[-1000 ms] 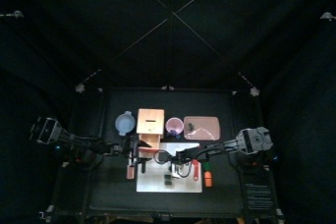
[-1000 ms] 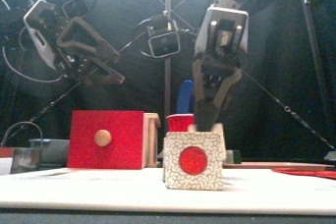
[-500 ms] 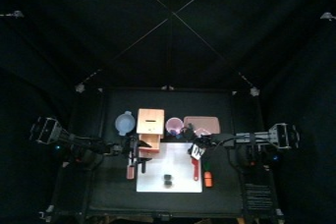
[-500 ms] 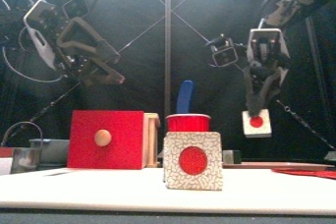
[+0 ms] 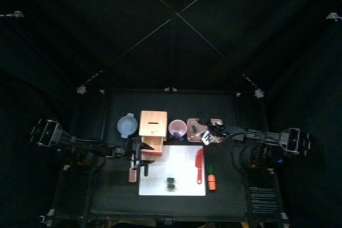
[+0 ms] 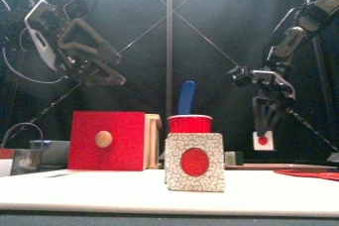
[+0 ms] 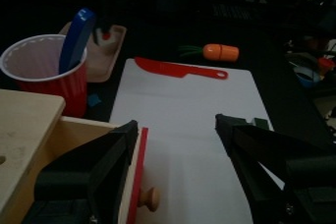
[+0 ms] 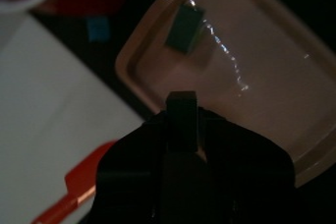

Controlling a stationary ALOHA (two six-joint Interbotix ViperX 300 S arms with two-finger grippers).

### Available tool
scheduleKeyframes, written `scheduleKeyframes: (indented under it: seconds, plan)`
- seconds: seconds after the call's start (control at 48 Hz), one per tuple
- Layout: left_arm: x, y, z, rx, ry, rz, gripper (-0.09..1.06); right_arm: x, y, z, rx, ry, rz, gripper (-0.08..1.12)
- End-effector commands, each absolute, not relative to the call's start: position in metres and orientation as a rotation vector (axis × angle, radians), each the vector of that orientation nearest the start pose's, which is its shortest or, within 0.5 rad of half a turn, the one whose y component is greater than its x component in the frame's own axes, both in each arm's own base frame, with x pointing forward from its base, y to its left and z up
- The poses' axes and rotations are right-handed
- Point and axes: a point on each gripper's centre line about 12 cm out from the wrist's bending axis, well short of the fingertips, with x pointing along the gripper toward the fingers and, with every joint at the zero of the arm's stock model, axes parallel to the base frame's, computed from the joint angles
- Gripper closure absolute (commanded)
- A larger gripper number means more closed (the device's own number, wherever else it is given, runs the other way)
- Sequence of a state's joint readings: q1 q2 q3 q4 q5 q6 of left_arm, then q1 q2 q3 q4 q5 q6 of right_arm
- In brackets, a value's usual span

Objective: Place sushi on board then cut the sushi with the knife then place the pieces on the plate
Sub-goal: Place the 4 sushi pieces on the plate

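Black curtains close round a small black table [image 5: 100, 187]. On it we see a flat, smooth white cutting board [image 5: 181, 169]. Toward the board's front stands a sushi piece [image 6: 193, 163], a squat block whose face shows crackled white rice round a red disc. A red knife [image 7: 184, 70] of glossy plastic lies flat near the board's right side, and a rounded orange toy [image 7: 221, 52] sits just past that edge.

Behind the board we find a pale wooden box [image 6: 109, 141] with a red drawer front and round knob. Beside it is a red cup [image 6: 193, 123] with a blue knife [image 6: 187, 95] standing in it.

The pink tray [image 8: 256, 66] is shallow, shiny and round-cornered, and a small dark green block [image 8: 187, 27] lies in it. The right gripper [image 6: 264, 131] hangs over this tray, its jaws clamped on a second piece [image 6: 264, 142] with a white face and a red dot.

The left gripper [image 7: 178, 130] is by the box with its jaws spread apart, holding nothing.
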State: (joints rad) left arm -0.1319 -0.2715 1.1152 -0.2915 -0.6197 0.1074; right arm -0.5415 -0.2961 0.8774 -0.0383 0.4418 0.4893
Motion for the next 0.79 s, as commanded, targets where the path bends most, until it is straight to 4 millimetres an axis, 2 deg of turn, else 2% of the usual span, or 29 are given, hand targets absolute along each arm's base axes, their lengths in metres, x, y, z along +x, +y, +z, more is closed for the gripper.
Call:
scheduleKeyframes:
  seconds: [0.021, 0.5, 0.792]
  plan:
    - [0.291, -0.018, 0.184, -0.098, 0.223, 0.056, 0.0, 0.238, -0.168, 0.172, 0.738, 0.785, -0.805, 0.5]
    - [0.288, -0.017, 0.179, -0.096, 0.237, 0.058, 0.0, 0.243, -0.175, 0.145, 0.837, 0.823, -0.884, 0.49]
    - [0.285, -0.015, 0.176, -0.105, 0.249, 0.068, 0.0, 0.244, -0.176, 0.143, 0.825, 0.826, -0.901, 0.49]
